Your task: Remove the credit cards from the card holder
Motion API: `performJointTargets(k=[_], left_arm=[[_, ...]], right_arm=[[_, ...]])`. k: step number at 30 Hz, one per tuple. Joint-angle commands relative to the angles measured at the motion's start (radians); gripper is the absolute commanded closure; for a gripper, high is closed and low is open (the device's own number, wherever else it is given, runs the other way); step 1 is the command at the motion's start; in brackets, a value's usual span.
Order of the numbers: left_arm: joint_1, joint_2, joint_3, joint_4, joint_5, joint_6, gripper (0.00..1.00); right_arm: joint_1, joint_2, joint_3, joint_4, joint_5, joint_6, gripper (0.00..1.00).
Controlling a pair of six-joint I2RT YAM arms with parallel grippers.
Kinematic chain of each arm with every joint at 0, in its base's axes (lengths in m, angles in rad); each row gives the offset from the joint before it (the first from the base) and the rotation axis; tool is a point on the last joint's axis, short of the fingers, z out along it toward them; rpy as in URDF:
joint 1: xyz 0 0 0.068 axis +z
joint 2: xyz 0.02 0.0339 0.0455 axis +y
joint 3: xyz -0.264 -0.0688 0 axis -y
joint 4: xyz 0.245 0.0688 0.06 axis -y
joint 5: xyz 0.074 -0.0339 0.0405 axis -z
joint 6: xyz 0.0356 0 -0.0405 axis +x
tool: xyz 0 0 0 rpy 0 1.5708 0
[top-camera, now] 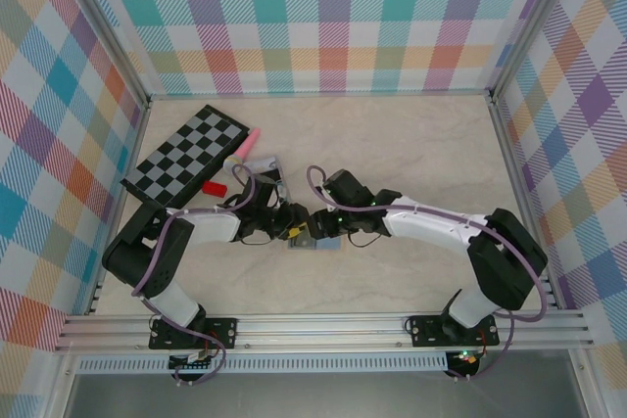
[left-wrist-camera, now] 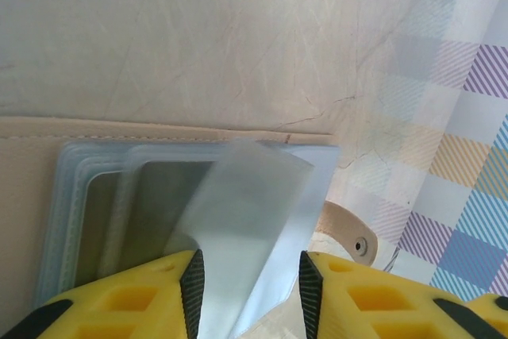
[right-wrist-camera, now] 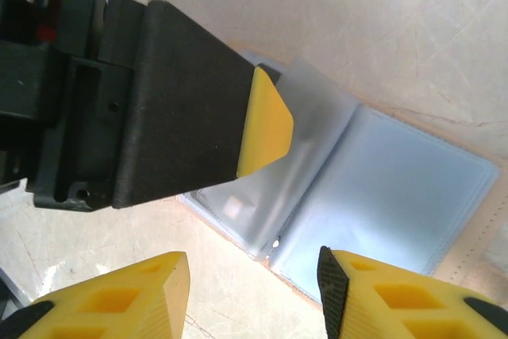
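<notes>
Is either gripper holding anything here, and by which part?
The left gripper holds nothing, its fingers apart around one clear sleeve of the open card holder near the sleeve's outer edge, which is tilted up. The right gripper is open, holding nothing.

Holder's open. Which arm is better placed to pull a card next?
Right, probably: the left fingers straddle a sleeve of the card holder, while the right fingers hang open and empty over its pages.

Tan holder [left-wrist-camera: 24,196] with pale-blue sleeves [left-wrist-camera: 254,220] between yellow fingers [left-wrist-camera: 119,307] (black pads [left-wrist-camera: 193,291]); beige veined table [left-wrist-camera: 198,37] beyond them; pastel plaid walls [left-wrist-camera: 476,77].
</notes>
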Motion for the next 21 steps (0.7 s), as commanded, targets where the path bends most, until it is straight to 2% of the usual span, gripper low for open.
performJointTargets(k=[1,11,16,21], left_arm=[[-0.009,0.016,0.022,-0.029,-0.013,0.009,0.63],[-0.009,0.019,0.004,-0.093,-0.067,0.028,0.78],[-0.009,0.025,0.003,-0.099,-0.075,0.036,0.89],[-0.009,0.032,-0.001,-0.092,-0.073,0.036,0.94]], right_arm=[[-0.005,0.003,-0.004,-0.006,0.029,-0.005,0.53],[-0.025,0.097,0.078,-0.075,-0.001,0.119,0.6],[-0.074,0.189,0.168,-0.142,-0.046,0.183,0.59],[-0.103,0.284,0.261,-0.193,-0.095,0.207,0.55]])
